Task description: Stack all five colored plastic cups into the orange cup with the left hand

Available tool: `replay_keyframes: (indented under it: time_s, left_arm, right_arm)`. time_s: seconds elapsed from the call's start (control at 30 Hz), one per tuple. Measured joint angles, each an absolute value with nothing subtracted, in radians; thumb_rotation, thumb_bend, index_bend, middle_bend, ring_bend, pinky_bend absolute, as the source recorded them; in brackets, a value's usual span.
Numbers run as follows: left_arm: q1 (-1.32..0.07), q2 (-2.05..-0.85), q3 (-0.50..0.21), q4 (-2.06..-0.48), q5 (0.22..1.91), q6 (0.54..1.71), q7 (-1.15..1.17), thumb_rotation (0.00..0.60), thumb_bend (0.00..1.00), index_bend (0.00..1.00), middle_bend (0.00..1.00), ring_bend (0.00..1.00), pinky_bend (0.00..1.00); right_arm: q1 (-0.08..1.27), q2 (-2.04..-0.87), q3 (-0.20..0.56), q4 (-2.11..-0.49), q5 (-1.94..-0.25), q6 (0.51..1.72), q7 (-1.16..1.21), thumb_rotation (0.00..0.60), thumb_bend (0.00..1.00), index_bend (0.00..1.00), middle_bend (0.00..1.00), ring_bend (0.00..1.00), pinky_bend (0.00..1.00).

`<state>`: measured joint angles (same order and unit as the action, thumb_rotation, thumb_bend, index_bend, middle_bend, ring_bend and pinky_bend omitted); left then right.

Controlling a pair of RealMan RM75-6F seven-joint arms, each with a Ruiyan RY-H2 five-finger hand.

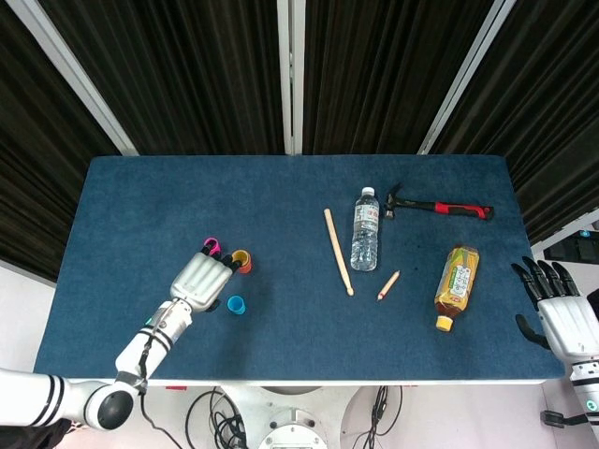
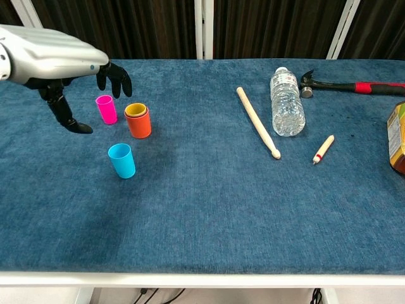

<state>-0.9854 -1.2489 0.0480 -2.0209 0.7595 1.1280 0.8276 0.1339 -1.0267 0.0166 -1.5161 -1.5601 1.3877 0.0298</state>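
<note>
The orange cup [image 2: 138, 124] stands upright on the blue table with a yellow cup [image 2: 135, 110] nested inside it; from the head view the pair [image 1: 241, 261] shows as one. A pink cup [image 2: 106, 109] [image 1: 211, 248] stands just left of it, and a light blue cup [image 2: 121, 160] [image 1: 237, 304] stands nearer the front edge. My left hand [image 2: 54, 60] [image 1: 198, 277] hovers open above the table, left of the cups, holding nothing. My right hand [image 1: 558, 316] hangs open off the table's right end.
A wooden stick [image 2: 257, 121], a water bottle [image 2: 286, 102] lying down, a red-handled hammer [image 2: 354, 86], a small pencil-like stick [image 2: 323, 149] and a tea bottle [image 1: 457, 285] lie on the right half of the table [image 2: 209, 215].
</note>
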Motion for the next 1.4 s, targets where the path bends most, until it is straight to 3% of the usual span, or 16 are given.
replay_keyframes:
  time_s: [0.27,0.73,1.4]
  left_arm:
    - [-0.905,-1.319,0.103,-1.959,0.887,1.123,0.767,0.600,0.21,0.23,0.26,0.24,0.12]
    - [-0.877,-1.409,0.079,-1.841,0.934,1.054,0.716,0.600,0.21,0.25,0.28,0.29,0.14]
    - [-0.853,-1.458,0.052,-1.756,0.962,1.022,0.703,0.600,0.25,0.47,0.48,0.50,0.20]
  right_arm:
    - [0.125,-1.028,0.014,-1.521,-1.552,1.396,0.019,0.600,0.33,0.00,0.00,0.00,0.00]
    - [0.113,-1.033,0.004,-1.505,-1.546,1.395,0.023,0.600,0.33,0.00,0.00,0.00,0.00]
    - [0.111,-1.046,0.001,-1.476,-1.538,1.384,0.039,0.600,0.33,0.00,0.00,0.00,0.00]
